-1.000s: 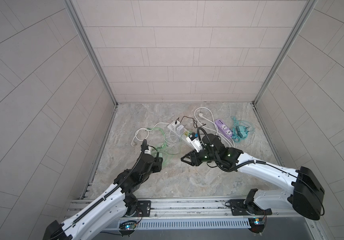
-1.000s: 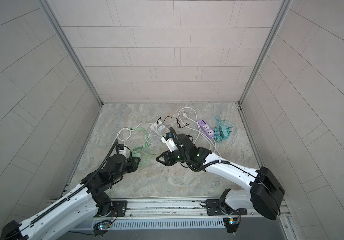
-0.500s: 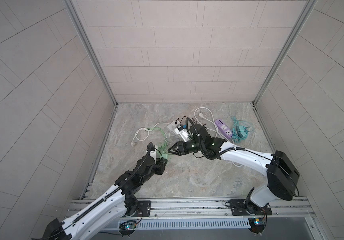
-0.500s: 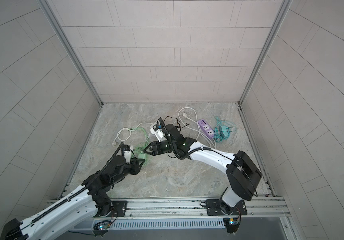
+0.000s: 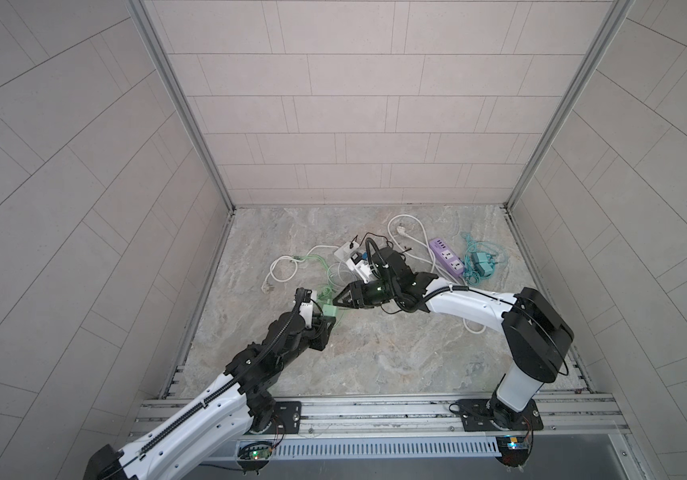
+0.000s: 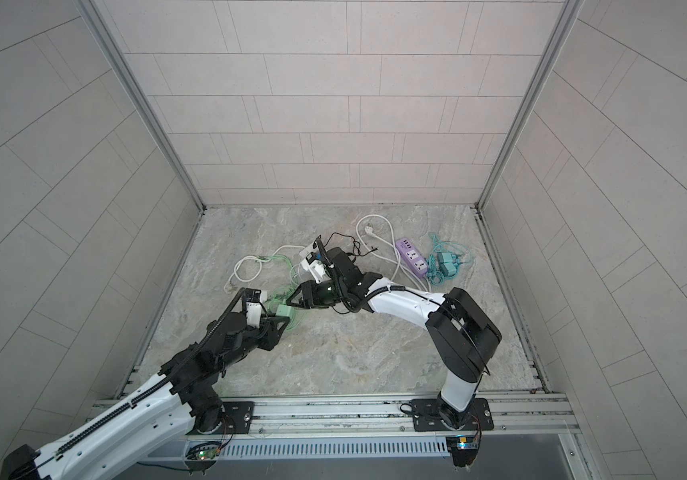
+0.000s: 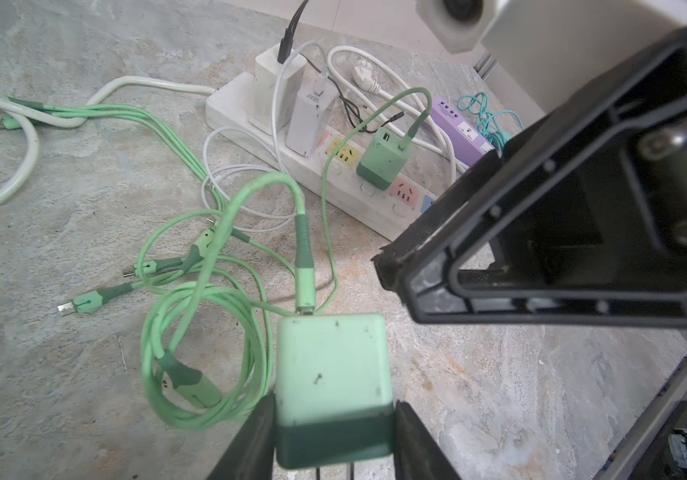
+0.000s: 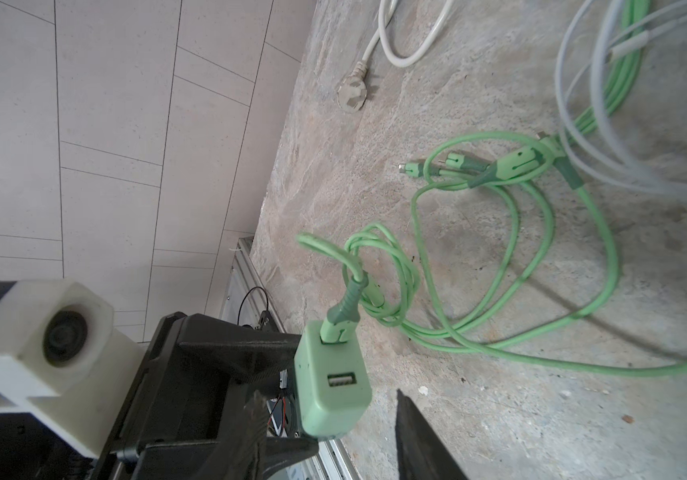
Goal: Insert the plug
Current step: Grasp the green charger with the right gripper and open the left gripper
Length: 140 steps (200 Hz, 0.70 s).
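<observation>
The right end effector [image 5: 339,300] has swung across from the middle of the desk [image 5: 375,357] within the last second and now meets the left end effector [image 7: 333,415] a little left of centre in both top views. The left arm has only shifted slightly to the right. The left end effector is clamped on the dark base of the green plug [image 7: 331,365] and holds it clear of the desk. Its cable [image 7: 304,253] runs out of the far end and down to a loose coil. At the bottom of the right wrist view the right fingers [image 8: 414,444] stand apart on either side of the plug's body with a gap along one side, so that end effector is open and not gripping. This looks like a handover being set up. The plug probably passes to the right arm, which sits closer to the power strip [image 7: 375,210] in the upper middle of the left wrist view. That strip has free sockets [image 7: 344,151] beside a matching plug [image 7: 381,164] already seated. Nothing is inserted yet, and the right fingers need to close before the left lets go.
</observation>
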Available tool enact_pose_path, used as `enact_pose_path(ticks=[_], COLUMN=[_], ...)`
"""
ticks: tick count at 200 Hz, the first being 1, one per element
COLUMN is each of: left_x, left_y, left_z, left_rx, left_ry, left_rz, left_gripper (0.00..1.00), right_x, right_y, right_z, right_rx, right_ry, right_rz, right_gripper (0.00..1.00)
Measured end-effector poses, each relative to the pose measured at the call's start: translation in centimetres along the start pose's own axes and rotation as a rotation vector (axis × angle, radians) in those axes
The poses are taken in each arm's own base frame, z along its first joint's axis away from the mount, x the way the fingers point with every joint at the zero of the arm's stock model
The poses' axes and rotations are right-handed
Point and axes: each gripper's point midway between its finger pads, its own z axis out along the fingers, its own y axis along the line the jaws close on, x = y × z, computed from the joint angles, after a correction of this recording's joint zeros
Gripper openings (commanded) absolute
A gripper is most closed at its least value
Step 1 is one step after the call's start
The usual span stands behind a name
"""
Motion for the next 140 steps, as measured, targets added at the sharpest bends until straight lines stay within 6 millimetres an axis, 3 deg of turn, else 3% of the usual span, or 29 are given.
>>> enact_pose_path(ticks=[47,140], left_x=[-0.5,-1.0], left_y=[-0.2,-0.5], left_z=[-0.4,-0.8], left_rx=[0.012,0.029], left_ry=[-0.024,-0.05], left_rz=[0.001,0.014], left_gripper=[0.25,0.25], right_x=[0.5,1.7], right_y=[1.1,1.2], right_z=[0.6,2.0], right_rx=[-0.039,-0.055], right_ry=[0.012,0.053], right_rz=[-0.009,-0.017], right_gripper=[0.45,0.4])
